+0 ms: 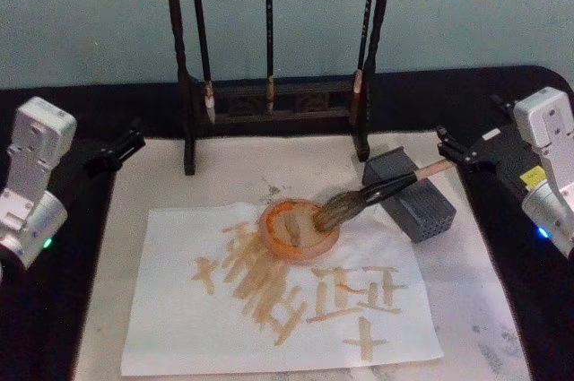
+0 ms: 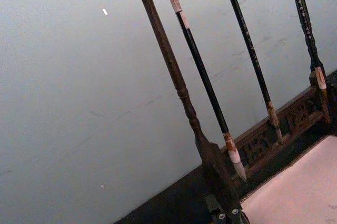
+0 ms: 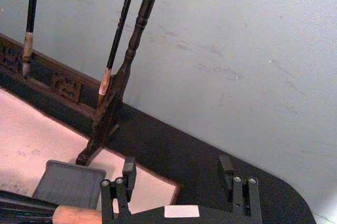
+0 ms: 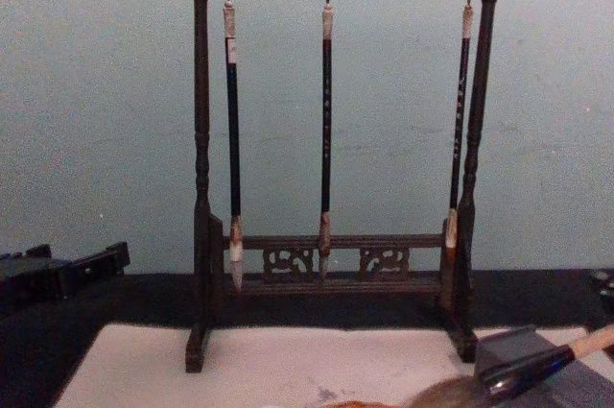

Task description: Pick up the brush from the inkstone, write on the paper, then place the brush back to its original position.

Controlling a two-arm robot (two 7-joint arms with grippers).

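The brush lies tilted across the dark grey inkstone, its bushy bristles resting in an orange dish that sits on the paper. The paper carries several tan strokes. My right gripper is open just beyond the tan handle end, touching nothing. In the right wrist view its fingers stand apart to the right of the handle and the inkstone. My left gripper is open and parked off the mat's far-left corner. The chest view shows the brush on the inkstone.
A dark carved wooden rack with three thin hanging brushes stands at the back of the pale mat. Its right foot is close to the inkstone. Black table surface flanks the mat on both sides.
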